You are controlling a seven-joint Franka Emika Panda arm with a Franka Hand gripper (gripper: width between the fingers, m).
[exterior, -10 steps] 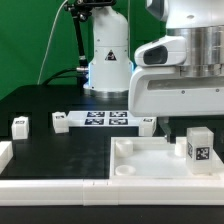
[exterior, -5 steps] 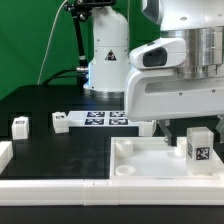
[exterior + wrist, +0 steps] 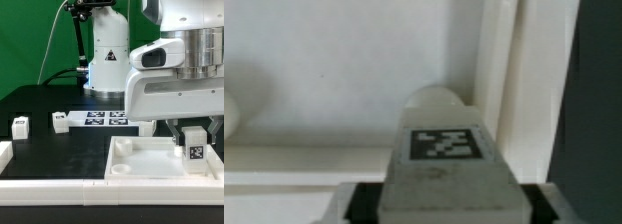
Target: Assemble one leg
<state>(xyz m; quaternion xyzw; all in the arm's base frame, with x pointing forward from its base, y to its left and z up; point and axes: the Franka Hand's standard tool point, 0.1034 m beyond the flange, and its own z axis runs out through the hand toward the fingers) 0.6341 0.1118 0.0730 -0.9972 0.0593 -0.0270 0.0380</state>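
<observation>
A leg [image 3: 194, 148], a small white post with a square tag on its side, stands upright on the right part of the large white tabletop [image 3: 135, 160]. My gripper [image 3: 193, 138] has come down over it, with one finger on each side of the post. In the wrist view the leg [image 3: 446, 150] fills the space between the two dark pads [image 3: 370, 200], which press against both its sides. My gripper [image 3: 450, 208] is shut on the leg. The leg's foot still rests on the tabletop [image 3: 331, 60], close to its raised rim.
Two more legs [image 3: 20, 125] [image 3: 61, 121] lie on the black table at the exterior view's left. The marker board [image 3: 105, 119] lies behind the tabletop. A white rail [image 3: 5, 152] sits at the front left. The robot base [image 3: 105, 60] stands at the back.
My gripper has come down over the upright leg, so its fingers now flank the post and close on it. The leg has stayed in about the same place.
</observation>
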